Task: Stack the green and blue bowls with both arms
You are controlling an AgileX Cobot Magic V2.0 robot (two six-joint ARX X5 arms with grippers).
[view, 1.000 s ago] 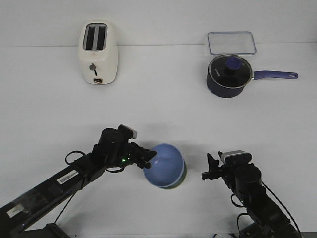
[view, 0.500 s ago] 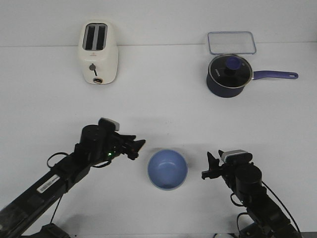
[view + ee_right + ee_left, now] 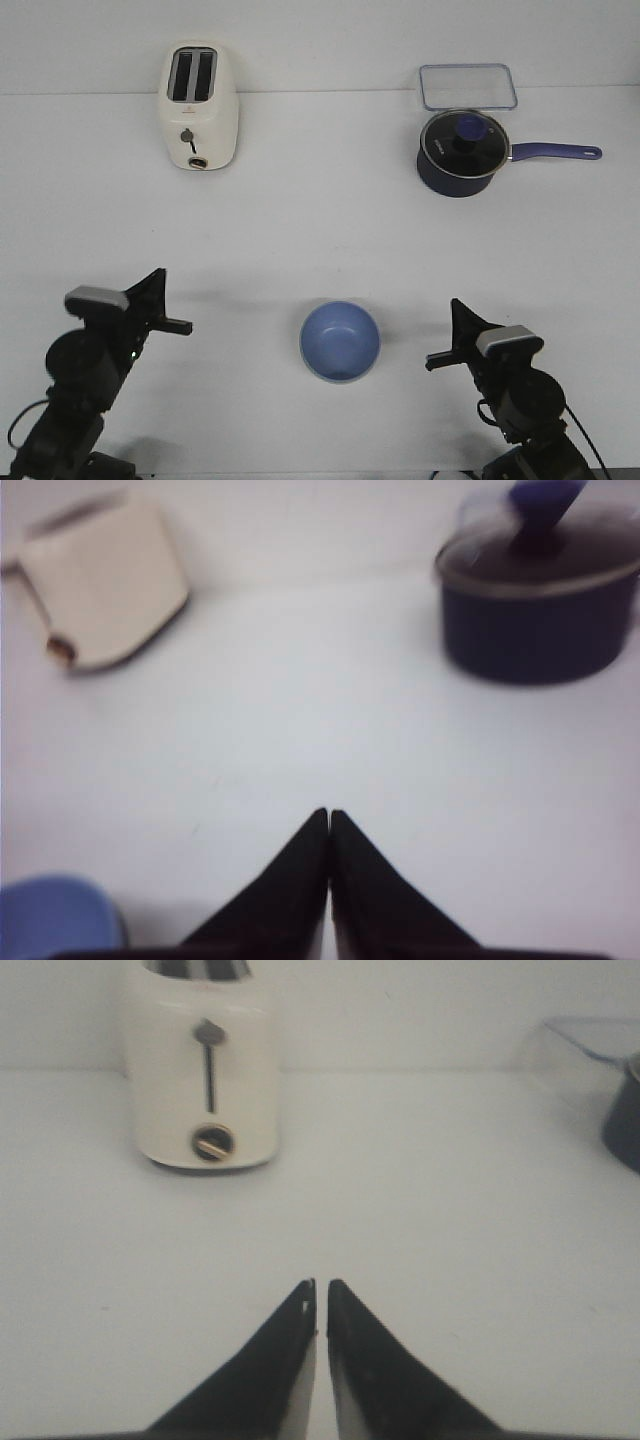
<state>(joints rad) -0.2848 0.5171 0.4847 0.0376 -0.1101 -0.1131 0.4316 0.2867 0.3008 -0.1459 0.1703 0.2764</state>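
The periwinkle blue bowl (image 3: 340,342) sits upright inside the green bowl on the white table, near the front centre. It also shows in the right wrist view (image 3: 50,916). The green bowl is not visible in any view. My left gripper (image 3: 186,326) is shut and empty, well to the left of the bowl and apart from it. In the left wrist view (image 3: 321,1286) its jaws stand almost together over bare table. My right gripper (image 3: 432,358) is shut and empty, to the right of the bowl and apart from it. In the right wrist view (image 3: 330,814) its jaws touch.
A cream toaster (image 3: 198,106) stands at the back left. A dark navy saucepan (image 3: 460,150) with a glass lid and a blue handle stands at the back right. A clear plastic container (image 3: 468,86) lies behind the saucepan.
My left gripper let go of the blue bowl and drew back to the left. The bowl went from tilted to sitting level. My right gripper drew back a little.
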